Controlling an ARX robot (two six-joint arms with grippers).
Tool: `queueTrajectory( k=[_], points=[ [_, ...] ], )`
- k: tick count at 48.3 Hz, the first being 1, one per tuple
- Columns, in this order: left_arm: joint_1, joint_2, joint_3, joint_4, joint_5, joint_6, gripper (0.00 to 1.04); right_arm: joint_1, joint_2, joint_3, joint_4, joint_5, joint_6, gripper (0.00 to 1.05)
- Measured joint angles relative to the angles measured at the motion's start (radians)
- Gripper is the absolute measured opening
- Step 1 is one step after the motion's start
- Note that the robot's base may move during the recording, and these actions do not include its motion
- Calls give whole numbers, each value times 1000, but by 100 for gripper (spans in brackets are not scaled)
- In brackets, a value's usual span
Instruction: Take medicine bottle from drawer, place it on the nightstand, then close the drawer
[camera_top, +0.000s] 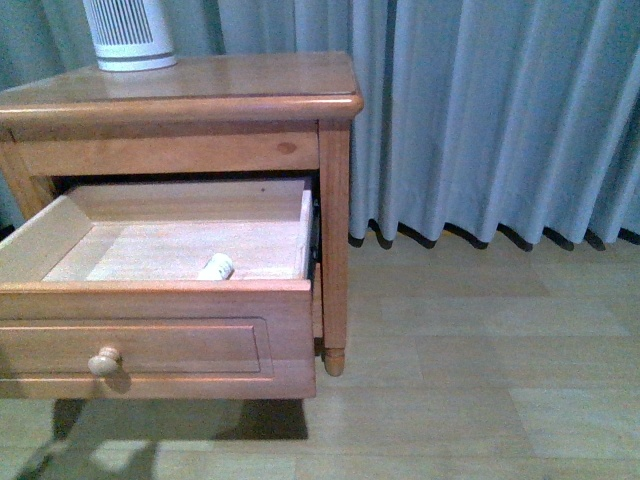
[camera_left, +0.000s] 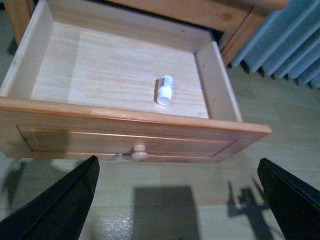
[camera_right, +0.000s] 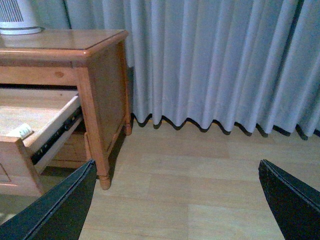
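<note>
The nightstand (camera_top: 200, 85) stands at the left with its drawer (camera_top: 160, 345) pulled far out. The medicine bottle (camera_top: 216, 267) lies on its side on the pale drawer floor, near the front right corner. Seen from the left wrist, the medicine bottle (camera_left: 164, 90) lies inside the drawer (camera_left: 125, 142), beyond the round knob (camera_left: 139, 152). My left gripper (camera_left: 180, 210) hangs open over the floor in front of the drawer, nothing between its fingers. My right gripper (camera_right: 177, 210) is open above bare floor, right of the nightstand (camera_right: 100, 90). Neither arm shows in the front view.
A tall white ribbed cylinder (camera_top: 128, 35) stands on the nightstand top at the back left. Grey-blue curtains (camera_top: 480, 110) hang behind and to the right. Pale wood floor (camera_top: 470, 380) spreads right of the cabinet. Above the open drawer is a plain wooden rail.
</note>
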Motion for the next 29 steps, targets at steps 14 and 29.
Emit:
queueTrajectory(
  k=[14, 29],
  points=[
    [-56, -492, -274, 190, -348, 96, 40, 0, 0, 0, 0, 0, 0, 98],
    [-188, -625, -387, 175, -473, 105, 4, 0, 0, 0, 0, 3, 0, 98]
  ],
)
